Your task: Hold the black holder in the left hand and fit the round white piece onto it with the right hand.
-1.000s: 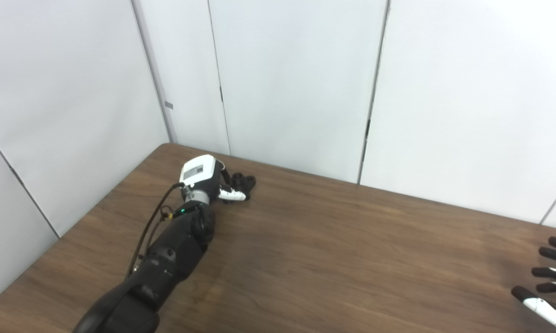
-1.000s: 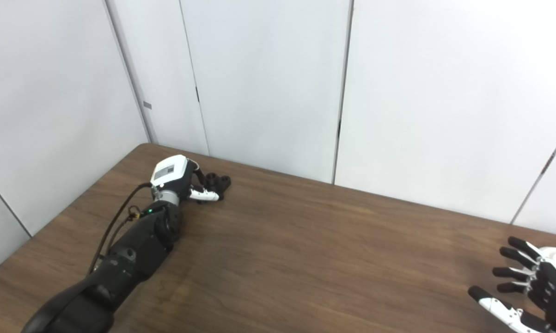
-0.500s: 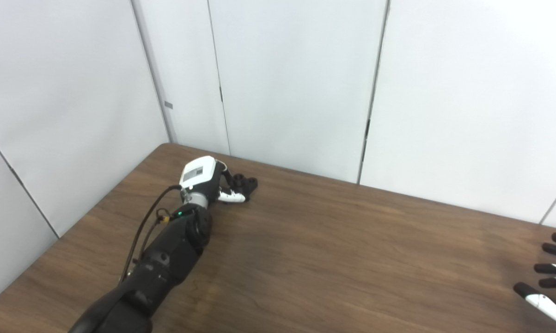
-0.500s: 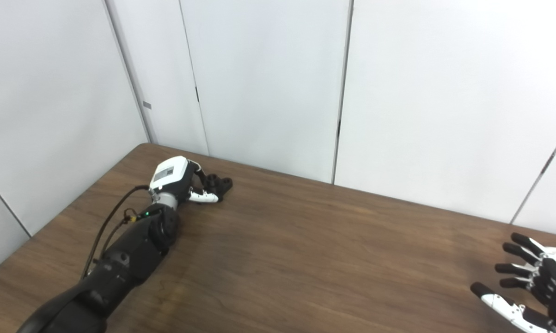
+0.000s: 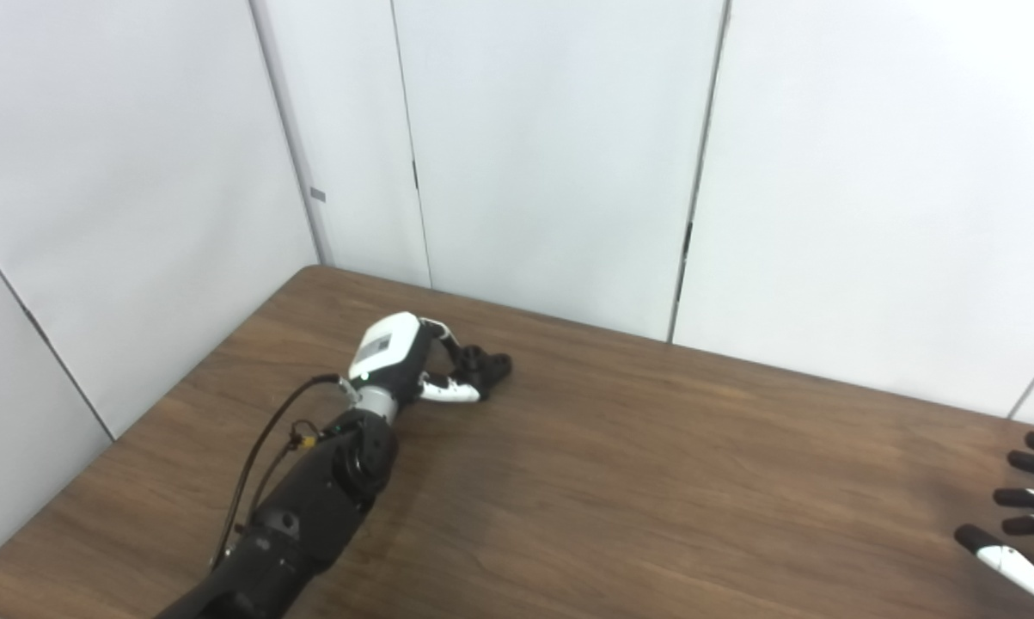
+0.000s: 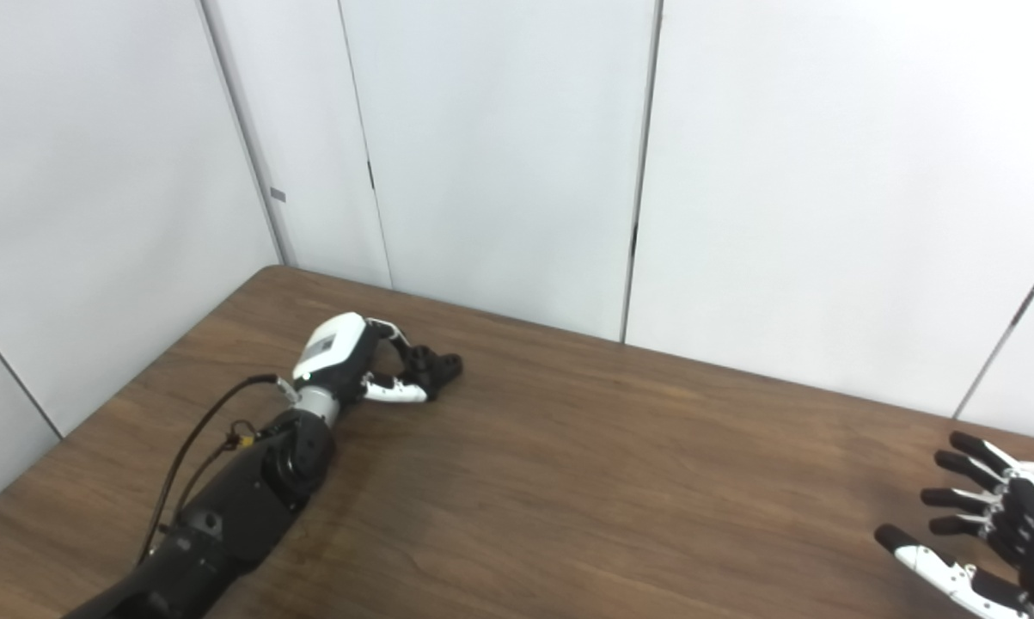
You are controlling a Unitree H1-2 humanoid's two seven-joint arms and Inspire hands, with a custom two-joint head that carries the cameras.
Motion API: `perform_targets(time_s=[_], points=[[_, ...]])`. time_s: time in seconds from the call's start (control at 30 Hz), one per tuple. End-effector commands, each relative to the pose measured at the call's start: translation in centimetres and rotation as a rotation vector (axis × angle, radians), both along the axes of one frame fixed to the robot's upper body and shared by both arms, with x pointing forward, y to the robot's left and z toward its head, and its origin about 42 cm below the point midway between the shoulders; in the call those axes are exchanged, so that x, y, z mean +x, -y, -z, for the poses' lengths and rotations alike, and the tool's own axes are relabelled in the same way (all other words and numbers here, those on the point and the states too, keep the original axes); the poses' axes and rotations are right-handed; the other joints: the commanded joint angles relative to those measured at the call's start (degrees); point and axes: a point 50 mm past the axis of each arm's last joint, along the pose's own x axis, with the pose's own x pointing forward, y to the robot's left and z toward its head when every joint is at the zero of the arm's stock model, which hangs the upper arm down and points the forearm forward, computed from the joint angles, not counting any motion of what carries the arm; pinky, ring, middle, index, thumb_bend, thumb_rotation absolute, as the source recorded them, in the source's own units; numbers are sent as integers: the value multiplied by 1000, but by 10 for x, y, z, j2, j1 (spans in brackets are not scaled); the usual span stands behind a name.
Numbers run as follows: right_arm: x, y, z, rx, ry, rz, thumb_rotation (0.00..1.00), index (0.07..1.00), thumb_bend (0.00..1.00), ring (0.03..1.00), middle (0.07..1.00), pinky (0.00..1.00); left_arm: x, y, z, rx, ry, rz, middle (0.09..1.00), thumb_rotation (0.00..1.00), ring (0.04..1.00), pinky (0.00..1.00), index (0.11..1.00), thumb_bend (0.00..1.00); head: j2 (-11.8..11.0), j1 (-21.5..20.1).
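The holder [image 5: 480, 368] lies on the table [image 5: 620, 481], toward its far left part, with your left hand [image 5: 413, 365] curled around it, fingers and thumb closed on the black part (whether it is lifted clear of the wood cannot be told). Your right hand [image 6: 994, 537] hovers at the table's right edge, well apart, fingers spread and holding nothing. White wall panels [image 5: 551, 155] stand behind.

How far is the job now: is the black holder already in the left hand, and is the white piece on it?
The left hand has its fingers around the black holder at the far left of the table. The right hand is open and holds nothing. The round white piece is still behind the right hand, partly in view, so fetching and fitting it remain.
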Motion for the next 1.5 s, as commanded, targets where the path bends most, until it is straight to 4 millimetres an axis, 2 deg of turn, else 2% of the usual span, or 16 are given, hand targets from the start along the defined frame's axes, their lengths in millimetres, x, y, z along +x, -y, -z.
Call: perform_targets(time_s=[0.0,0.17,0.3,0.47,0.6,0.8,0.93,1.07,1.2,1.47], points=[[7,0,-26,-16,105,-9,103,793,585,619,758,509,4,14,-5,-9,18,102,792,58,818,713,481,525,1,0],[7,-1,-26,-20,106,-10,56,797,572,624,760,522,0,30,-1,23,-2,200,800,61,823,697,484,525,4,-8],[8,-2,-25,-22,101,-8,85,810,581,644,772,547,-4,45,5,6,-27,274,811,61,827,724,486,525,5,-15],[9,-1,-22,-18,98,-11,101,819,587,645,776,545,-10,65,28,-34,-48,368,814,62,828,714,487,524,7,-27],[11,1,-17,48,81,-33,45,829,569,687,798,627,-15,86,43,-26,-74,454,819,68,844,716,487,524,7,-30],[12,3,-13,62,91,-45,102,824,579,681,790,622,-19,123,52,55,-113,606,822,71,841,695,486,524,10,-41],[13,6,-8,46,97,-42,208,816,627,658,772,611,-21,143,56,80,-135,673,820,73,841,688,484,523,12,-52],[13,7,-4,48,103,-45,267,810,671,645,762,606,-22,160,60,89,-136,760,823,74,842,674,484,522,14,-64],[15,8,-2,41,112,-43,303,803,698,635,752,588,-25,175,64,101,-150,822,822,74,844,679,483,523,16,-74],[16,6,0,30,147,-50,300,793,700,608,743,540,-33,198,67,152,-170,933,814,75,855,686,483,522,24,-101]])
